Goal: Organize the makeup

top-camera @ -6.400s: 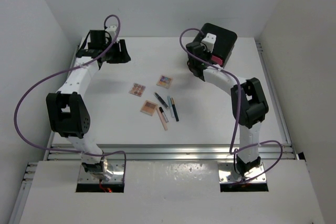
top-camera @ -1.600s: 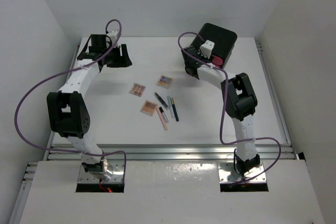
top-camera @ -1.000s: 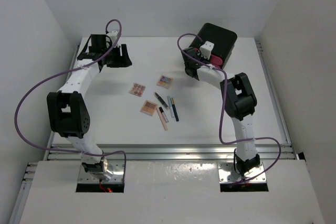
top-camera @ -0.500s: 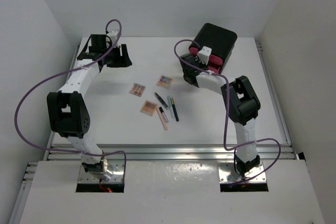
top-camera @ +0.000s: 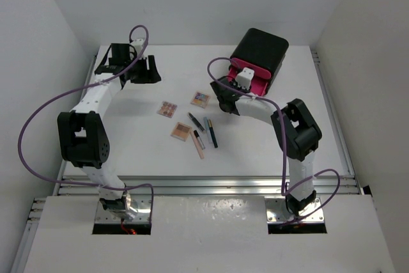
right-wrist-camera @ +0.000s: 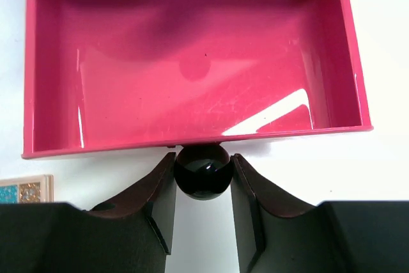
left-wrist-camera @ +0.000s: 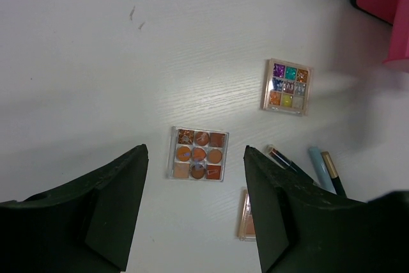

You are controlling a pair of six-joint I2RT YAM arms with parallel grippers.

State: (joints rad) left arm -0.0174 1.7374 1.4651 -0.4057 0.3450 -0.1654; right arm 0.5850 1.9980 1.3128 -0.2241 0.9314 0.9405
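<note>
Three square eyeshadow palettes lie mid-table: one orange-toned [top-camera: 167, 108] [left-wrist-camera: 198, 153], one multicoloured [top-camera: 200, 99] [left-wrist-camera: 287, 86], one peach [top-camera: 181, 131] [left-wrist-camera: 248, 215]. Slim black, pale-blue and peach pencils [top-camera: 206, 132] [left-wrist-camera: 319, 165] lie beside them. My right gripper [top-camera: 225, 102] [right-wrist-camera: 202, 187] is shut on the black round knob [right-wrist-camera: 202, 171] of a pink drawer [right-wrist-camera: 192, 62], which is pulled out of the black box [top-camera: 261, 49] and is empty. My left gripper [top-camera: 148, 68] [left-wrist-camera: 195, 206] is open and empty, hovering at the far left. No white puff is in view.
White walls enclose the table on the left, back and right. A metal rail [top-camera: 204, 183] runs along the near edge. Purple cables [top-camera: 38, 116] loop off both arms.
My right gripper has drawn back toward the table's middle with the knob in it, pulling the pink drawer out of the black box. The left arm has sunk slightly and the makeup has not moved.
</note>
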